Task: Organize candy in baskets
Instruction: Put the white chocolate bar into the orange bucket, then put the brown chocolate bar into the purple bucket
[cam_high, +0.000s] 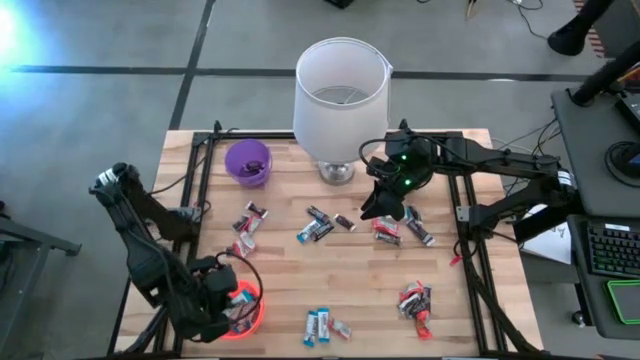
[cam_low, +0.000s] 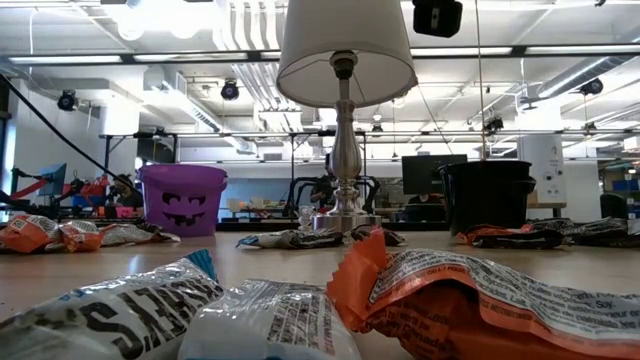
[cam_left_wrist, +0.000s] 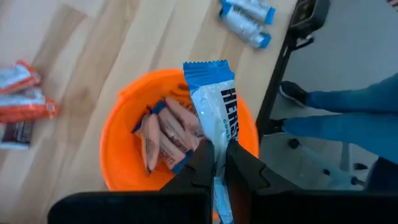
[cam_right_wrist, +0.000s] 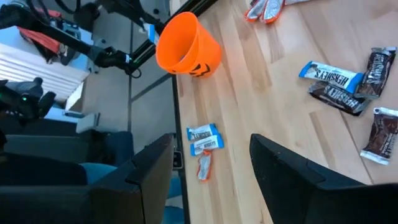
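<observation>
Left wrist view: we see the left gripper (cam_left_wrist: 215, 163) pinched shut on a blue-and-white bar (cam_left_wrist: 214, 106), held over the orange basket (cam_left_wrist: 118, 149) that has wrapped candy (cam_left_wrist: 165, 134) inside. The right gripper (cam_high: 385, 200), fingers partly open and empty, hangs above scattered bars (cam_high: 318, 226) beside the lamp (cam_high: 338, 95). The purple basket (cam_high: 247, 162) stands near the lamp.

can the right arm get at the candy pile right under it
Probably yes: the right gripper hangs open well above the red and dark bars, with nothing between. The lamp stands behind, off the path.
</observation>
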